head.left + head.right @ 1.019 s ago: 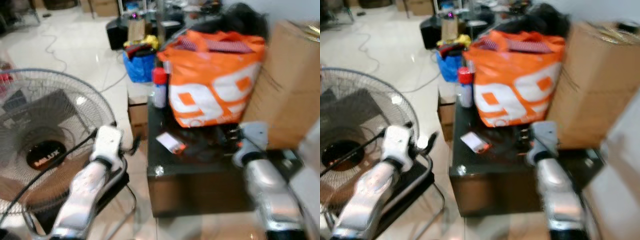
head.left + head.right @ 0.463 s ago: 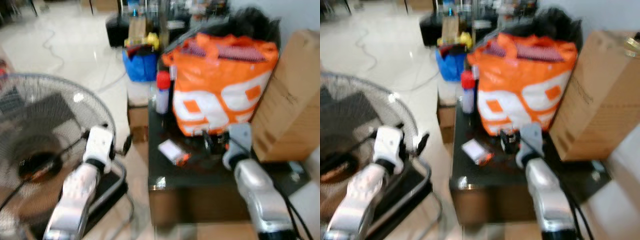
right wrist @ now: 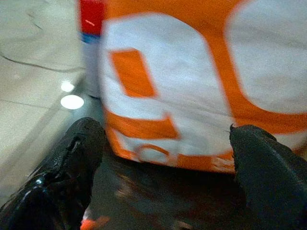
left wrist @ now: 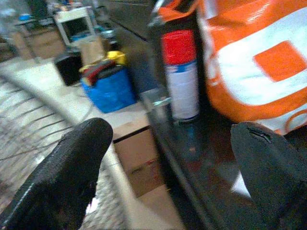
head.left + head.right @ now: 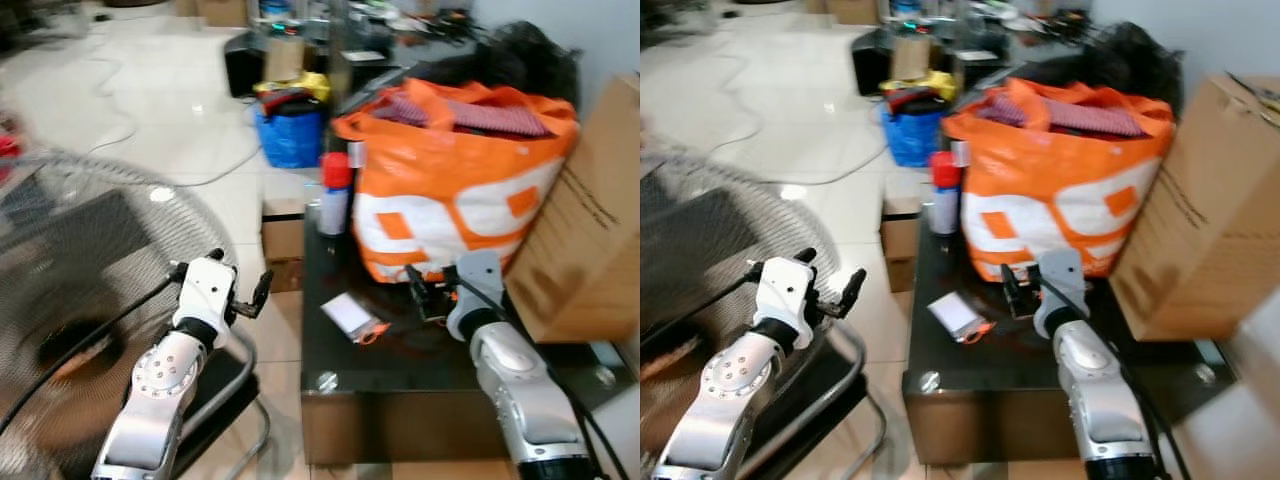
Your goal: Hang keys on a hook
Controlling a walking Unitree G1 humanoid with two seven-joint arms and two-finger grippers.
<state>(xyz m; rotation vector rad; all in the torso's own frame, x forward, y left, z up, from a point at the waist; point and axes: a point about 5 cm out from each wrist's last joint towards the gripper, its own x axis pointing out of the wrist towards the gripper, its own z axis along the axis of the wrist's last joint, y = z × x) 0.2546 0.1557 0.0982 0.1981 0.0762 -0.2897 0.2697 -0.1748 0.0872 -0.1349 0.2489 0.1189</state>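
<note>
Setting: cluttered room with a pale tiled floor [image 5: 150, 120]; a low dark glossy table [image 5: 400, 350] stands ahead, a standing fan [image 5: 70, 290] to the robot's left.
On the table: an orange-and-white bag [image 5: 450, 190], a red-capped spray can [image 5: 334, 195] just beside it, and a cardboard box [image 5: 590, 230] at the far right.
Keys: a small white tag with an orange piece attached [image 5: 352, 316] lies flat near the table's front; judged to be the keys, though blur prevents confirmation.
Hook: not identifiable.
Right gripper [image 5: 425, 293]: over the table, near the bag's base, fingers spread, holding nothing.
Left gripper [image 5: 245, 300]: off the table's edge, near the fan, fingers apart, empty.
Handling judgement: likely light, small and loose; low profile on a slick top, so it may slide. Best pinched at the tag's edge or the orange piece.
</note>
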